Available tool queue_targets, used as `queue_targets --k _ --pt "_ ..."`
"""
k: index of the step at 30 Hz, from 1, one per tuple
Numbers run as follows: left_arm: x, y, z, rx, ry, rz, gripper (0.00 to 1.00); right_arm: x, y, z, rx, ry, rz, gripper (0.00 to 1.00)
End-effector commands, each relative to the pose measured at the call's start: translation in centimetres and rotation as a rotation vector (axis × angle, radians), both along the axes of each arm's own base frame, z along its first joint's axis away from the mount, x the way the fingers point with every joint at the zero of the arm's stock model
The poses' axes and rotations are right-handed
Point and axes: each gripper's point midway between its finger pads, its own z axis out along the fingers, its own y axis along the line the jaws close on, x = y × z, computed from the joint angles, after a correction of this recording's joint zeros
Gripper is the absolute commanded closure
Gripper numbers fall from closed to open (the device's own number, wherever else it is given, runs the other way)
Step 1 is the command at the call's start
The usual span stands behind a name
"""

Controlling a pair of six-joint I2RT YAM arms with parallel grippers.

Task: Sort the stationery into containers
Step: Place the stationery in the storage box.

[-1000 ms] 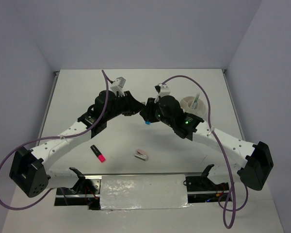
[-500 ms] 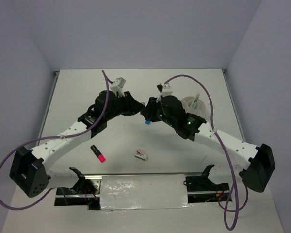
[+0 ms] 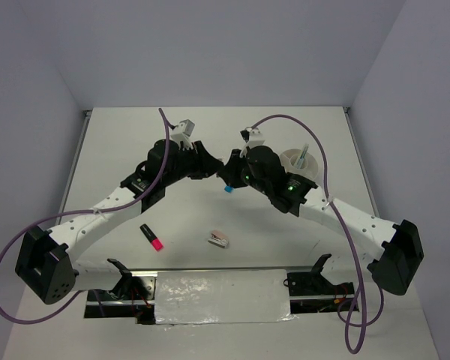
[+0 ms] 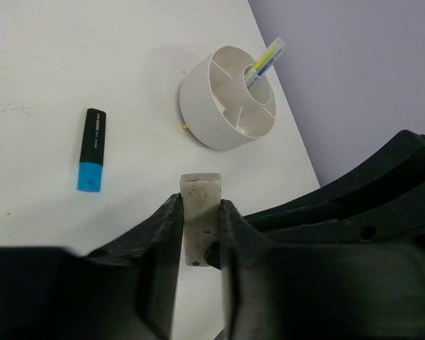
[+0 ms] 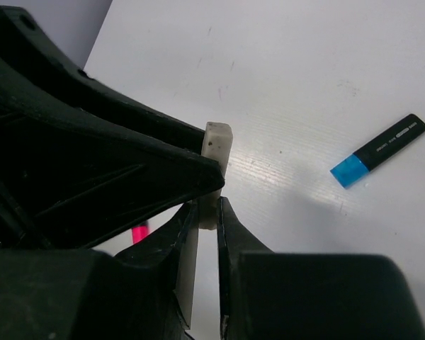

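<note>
On the white counter (image 3: 135,142), the round divided tub (image 4: 205,106) sits at 12 o'clock from the left gripper (image 4: 200,234), with a yellowish pen (image 4: 265,60) poking out of its middle. The blue-ended marker (image 4: 92,149) lies flat at 10 o'clock, well apart. The left jaws pinch a whitish eraser (image 4: 200,205). The right gripper (image 5: 207,219) looks clamped on its other end, but that's hard to see.

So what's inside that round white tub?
A yellow-and-blue pen stands in the tub's centre tube. The divided compartments that show look empty; the near wall hides part of their floors.
</note>
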Motion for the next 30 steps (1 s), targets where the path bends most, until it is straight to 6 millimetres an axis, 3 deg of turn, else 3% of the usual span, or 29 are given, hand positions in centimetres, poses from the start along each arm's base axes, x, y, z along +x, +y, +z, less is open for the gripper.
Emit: queue_targets --k 1,2,4,8,11,12,13,14,17,18,19,20,23,25,26,30 --pt "0.0 -0.8 2.6 -0.035 -0.052 -0.032 0.58 0.6 1.6 4.0 0.103 -0.068 0.035 1.0" --pt "0.0 -0.7 2.8 -0.036 -0.056 -0.027 0.31 0.6 1.7 4.0 0.107 -0.065 0.04 1.0" --pt "0.0 -0.6 3.3 -0.035 -0.063 -0.02 0.26 0.6 1.7 4.0 0.114 -0.065 0.038 1.0" --pt "0.6 -0.1 4.8 -0.029 -0.071 0.015 0.01 0.8 1.4 4.0 0.121 -0.06 0.021 1.0" --pt "1.8 1.6 4.4 0.036 -0.008 0.139 0.01 1.7 -0.1 2.9 0.079 -0.032 -0.076 1.0" --pt "2.6 2.7 5.6 0.051 -0.003 0.22 0.01 2.3 -0.7 3.0 0.073 -0.027 -0.118 1.0" --pt "3.1 4.1 5.2 0.091 0.031 0.302 0.01 2.9 -1.6 2.6 0.058 -0.014 -0.17 1.0" --pt "3.2 7.4 3.2 0.209 0.096 0.451 0.01 3.5 -2.6 2.5 0.07 0.015 -0.242 1.0" --pt "3.0 11.1 3.9 0.265 0.113 0.608 0.01 6.0 -7.0 1.3 0.036 0.068 -0.468 1.0" --pt "2.3 11.9 4.6 0.276 0.092 0.605 0.01 6.6 -8.2 1.1 0.027 0.08 -0.526 1.0" --pt "1.8 12.3 4.5 0.287 0.084 0.601 0.01 7.7 -11.1 0.9 -0.006 0.084 -0.649 1.0" --pt "1.0 12.9 5.5 0.271 0.061 0.596 0.01 8.3 -12.4 0.2 0.009 0.114 -0.732 1.0" --pt "-0.9 14.1 5.4 0.311 0.05 0.573 0.01 9.8 -16.7 -0.9 -0.011 0.164 -0.951 1.0" --pt "-2.6 15.1 5.8 0.339 0.029 0.542 0.01 10.4 -18.3 -0.8 -0.038 0.181 -1.037 1.0" --pt "-3.4 15.5 6.4 0.338 0.014 0.529 0.01 11.3 -19.5 -1.9 -0.069 0.199 -1.1 1.0" --pt "-5.9 16.5 5.2 0.435 0.001 0.426 0.01 12.9 -22.2 -2.3 -0.167 0.246 -1.23 1.0"
